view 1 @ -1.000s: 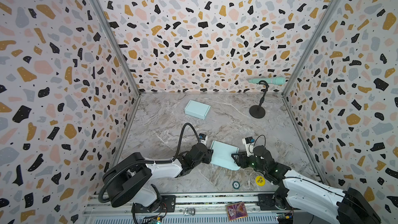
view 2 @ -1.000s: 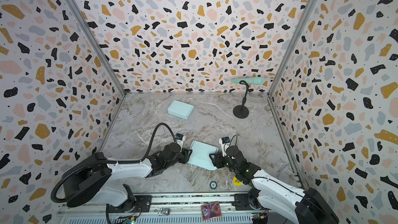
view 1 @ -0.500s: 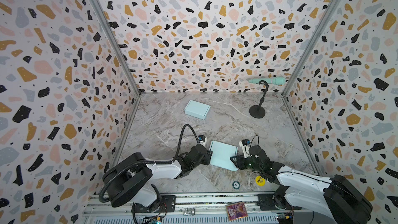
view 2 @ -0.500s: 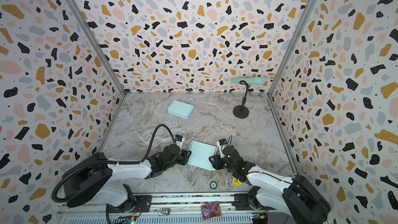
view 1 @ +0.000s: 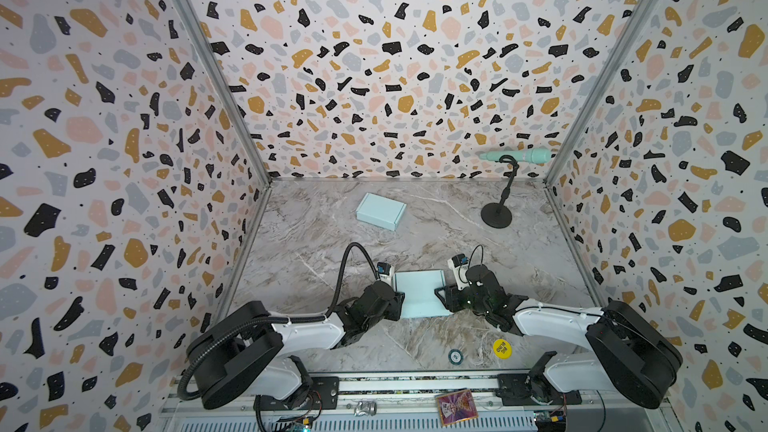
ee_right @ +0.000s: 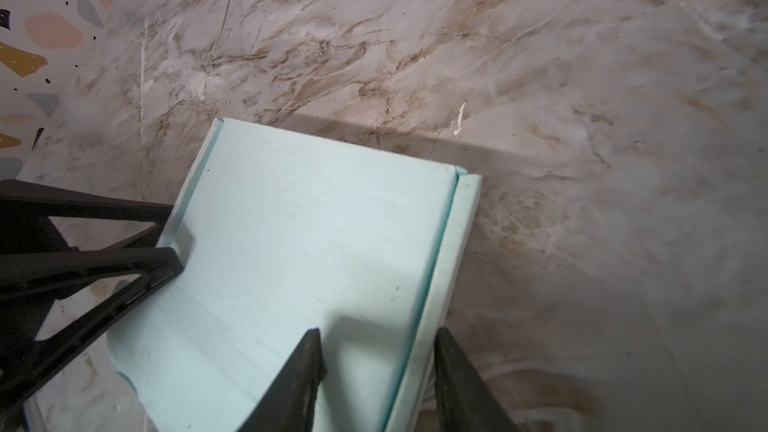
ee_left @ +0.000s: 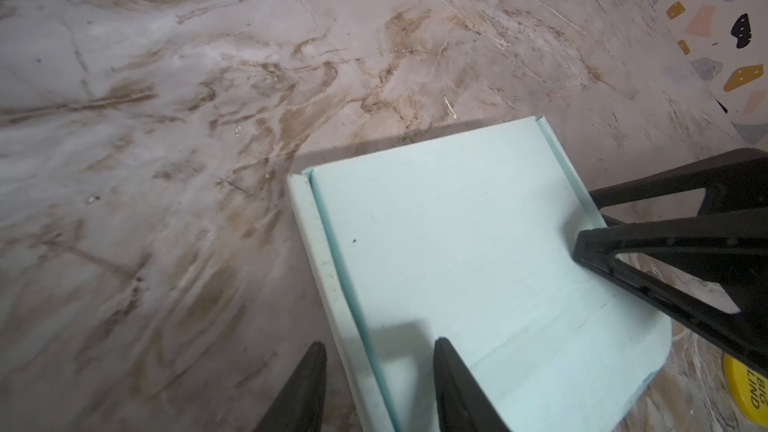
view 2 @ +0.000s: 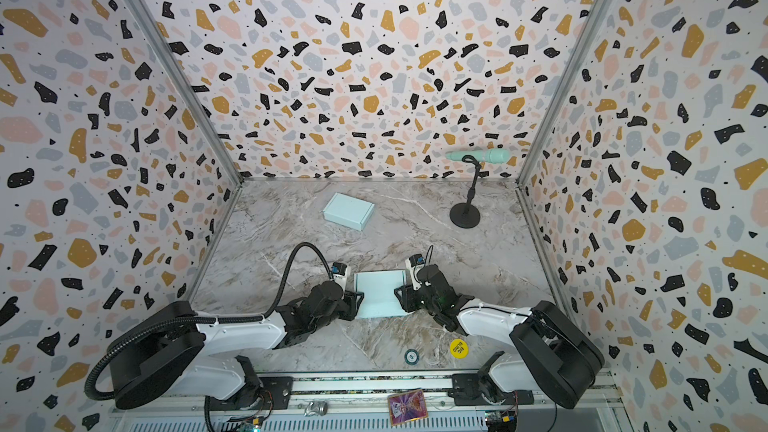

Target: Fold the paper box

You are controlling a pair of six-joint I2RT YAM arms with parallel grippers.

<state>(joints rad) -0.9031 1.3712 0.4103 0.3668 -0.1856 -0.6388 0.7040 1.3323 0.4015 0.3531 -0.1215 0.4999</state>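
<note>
Looks like the side-wall step of the fold. Got the paper box (view 1: 419, 295) lying open on the desk (view 1: 332, 234), well nearer the robot than the mic stand (view 1: 496, 216) and a bit to its left. Can see the left end effector (ee_left: 378, 342) straddling the left side wall (ee_left: 320, 243) and the right end effector (ee_right: 378, 330) straddling the right side wall (ee_right: 461, 222), both released, jaws apart with slack, gripping nothing. Next up, probably: pinch both walls evenly to set the creases, then go for the rounded flap (ee_left: 623, 347) lying flat. Worth keeping it gentle so nothing buckles.
</note>
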